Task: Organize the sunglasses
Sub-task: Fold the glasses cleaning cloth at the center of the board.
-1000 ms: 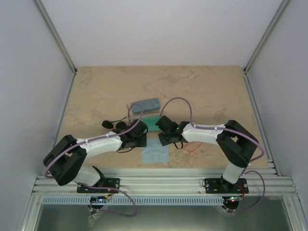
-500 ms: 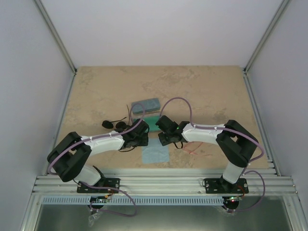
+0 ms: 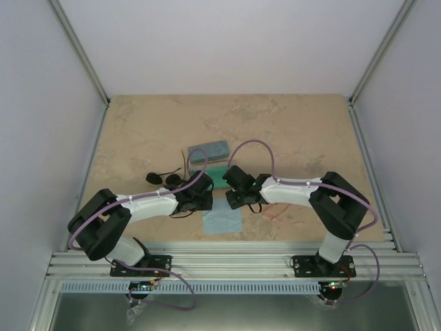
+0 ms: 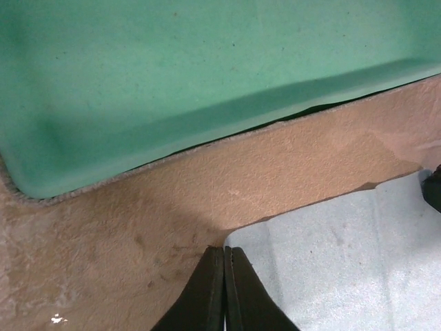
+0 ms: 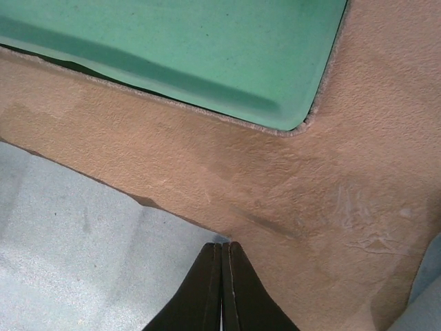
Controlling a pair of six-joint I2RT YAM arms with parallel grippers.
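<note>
the left arm (image 3: 148, 204) and right arm (image 3: 296, 190) have white links, black joints and looping purple cables.

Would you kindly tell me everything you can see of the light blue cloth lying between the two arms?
The light blue cloth is a roughly square piece of soft, slightly fuzzy-looking fabric. It lies spread on the tan table, just nearer than the green tray and apart from it. The left claw and the right claw, both shut, each meet one of its far corners. Whether they pinch the fabric cannot be told. Its far edge casts a thin shadow.
</note>
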